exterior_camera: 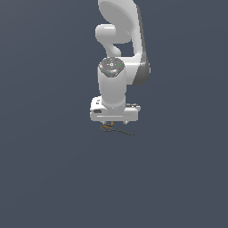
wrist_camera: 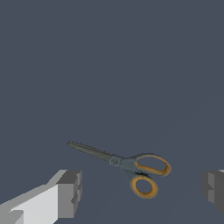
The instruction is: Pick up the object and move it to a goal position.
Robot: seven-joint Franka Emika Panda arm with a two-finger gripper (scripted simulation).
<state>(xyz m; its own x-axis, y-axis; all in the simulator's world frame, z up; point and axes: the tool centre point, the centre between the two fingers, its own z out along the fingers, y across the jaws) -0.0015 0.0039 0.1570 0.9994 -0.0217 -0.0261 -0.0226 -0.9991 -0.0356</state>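
The object is a small pair of scissors [wrist_camera: 127, 165] with dark grey blades and two orange handle loops. It lies flat on the dark grey floor. In the exterior view it [exterior_camera: 117, 130] shows as a thin dark sliver just under the white hand, its orange end partly hidden. My gripper [wrist_camera: 141, 190] is open, with one grey pad [wrist_camera: 70, 192] on each side of the handle loops, and the scissors lie between the fingers without touching them. In the exterior view the gripper [exterior_camera: 113, 123] hangs straight down, close above the scissors.
The floor [exterior_camera: 44, 169] is a plain dark grey-blue surface all around. The white arm [exterior_camera: 120, 40] rises behind the hand. No goal marker shows in either view.
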